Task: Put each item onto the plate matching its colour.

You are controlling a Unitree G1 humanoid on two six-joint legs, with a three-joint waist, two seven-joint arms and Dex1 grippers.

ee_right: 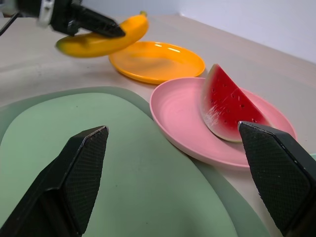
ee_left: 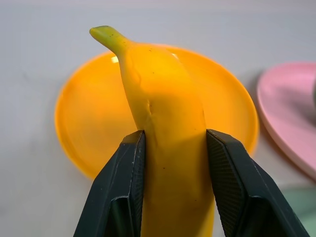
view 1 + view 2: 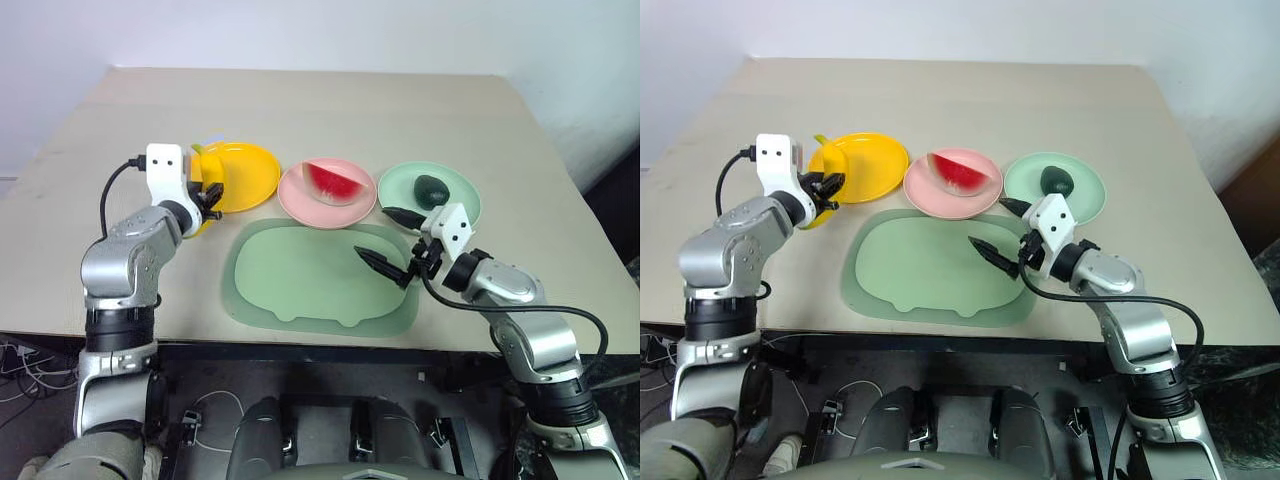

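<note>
Nearest, the large green mat (image 3: 320, 278) is lying bare at the front edge of the table (image 3: 300, 110), and the right gripper (image 3: 392, 242) is hovering over its far right corner with its two black fingers spread wide and nothing between them. Over at the left side, the left gripper (image 3: 826, 190) is clamping the yellow banana (image 2: 165, 133) around its middle, the fingers (image 2: 123, 177) pressing on both flanks and the stem end pointing away toward the yellow plate (image 3: 865, 165). The banana is hanging in the air above the plate's near left rim, not yet resting on it.

Beyond the mat the three plates are sitting in a row: the yellow one at the left, the pink plate (image 3: 300, 200) in the middle already carrying the watermelon wedge (image 3: 332, 182), and the mint plate (image 3: 462, 200) at the right already carrying the avocado (image 3: 431, 190).

So the banana appears to be the last item outstanding. To place it well, the left arm should be carrying it further in until its middle is over the plate's centre, lowering until it is close to the surface, and only then letting go, since a curved toy dropped at the rim could roll off onto the table. The right gripper looks safely apart from that path.
</note>
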